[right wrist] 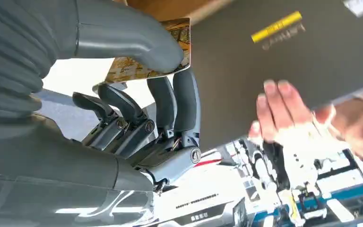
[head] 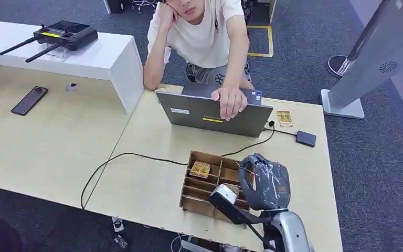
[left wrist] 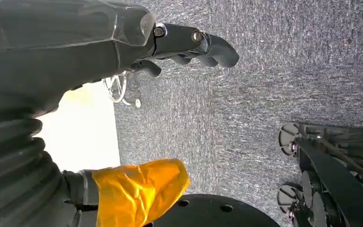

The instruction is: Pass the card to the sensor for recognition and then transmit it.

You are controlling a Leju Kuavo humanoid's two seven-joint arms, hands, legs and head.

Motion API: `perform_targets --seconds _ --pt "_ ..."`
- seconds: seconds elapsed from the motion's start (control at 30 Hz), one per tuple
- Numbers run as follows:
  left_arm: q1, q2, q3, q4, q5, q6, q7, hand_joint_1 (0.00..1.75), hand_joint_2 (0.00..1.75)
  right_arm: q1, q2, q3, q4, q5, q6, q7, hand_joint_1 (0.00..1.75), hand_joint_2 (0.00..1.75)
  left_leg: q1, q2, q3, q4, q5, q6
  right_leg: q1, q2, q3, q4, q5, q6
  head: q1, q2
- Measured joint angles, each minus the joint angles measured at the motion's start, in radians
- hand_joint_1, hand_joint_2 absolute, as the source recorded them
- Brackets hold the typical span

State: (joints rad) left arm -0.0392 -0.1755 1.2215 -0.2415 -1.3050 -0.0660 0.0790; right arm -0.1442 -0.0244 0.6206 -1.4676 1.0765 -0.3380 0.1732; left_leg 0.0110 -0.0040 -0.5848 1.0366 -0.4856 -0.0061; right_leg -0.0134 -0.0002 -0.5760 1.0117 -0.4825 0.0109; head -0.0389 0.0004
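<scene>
Our right hand (right wrist: 137, 85) is pinching the card (right wrist: 144, 64) with thumb and fingers. We are holding it over the cardboard tray (head: 197, 197), and the black sensor (head: 305, 138) is waiting at one o'clock.

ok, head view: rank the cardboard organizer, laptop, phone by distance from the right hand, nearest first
1. cardboard organizer: directly under and beside the right hand, near table edge.
2. laptop: behind the organizer, under a person's hand.
3. phone: far left, on the other table.
</scene>
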Motion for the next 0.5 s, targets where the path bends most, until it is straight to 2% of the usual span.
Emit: perform_targets --seconds 0.1,0.37,0.5 --pt "0.000 0.000 0.000 0.000 0.000 -0.002 0.000 0.00 1.75 0.009 0.000 -0.012 -0.034 -0.036 0.000 -0.013 1.75 1.75 0.000 0.000 0.000 0.000 0.000 0.000 0.000 0.000 0.000 0.000 0.000 0.000 0.000 0.000" --pt "0.003 -0.001 0.000 -0.003 0.006 -0.009 -0.004 0.00 1.75 0.019 0.000 -0.064 -0.139 -0.251 0.026 -0.082 1.75 1.75 0.000 0.000 0.000 0.000 0.000 0.000 0.000 0.000 0.000 0.000 0.000 0.000 0.000 0.000" --pt "0.003 -0.002 0.000 -0.008 0.001 -0.012 -0.006 0.00 1.75 0.011 0.000 -0.085 -0.181 -0.295 0.026 -0.103 1.75 1.75 0.000 0.000 0.000 0.000 0.000 0.000 0.000 0.000 0.000 0.000 0.000 0.000 0.000 0.000"
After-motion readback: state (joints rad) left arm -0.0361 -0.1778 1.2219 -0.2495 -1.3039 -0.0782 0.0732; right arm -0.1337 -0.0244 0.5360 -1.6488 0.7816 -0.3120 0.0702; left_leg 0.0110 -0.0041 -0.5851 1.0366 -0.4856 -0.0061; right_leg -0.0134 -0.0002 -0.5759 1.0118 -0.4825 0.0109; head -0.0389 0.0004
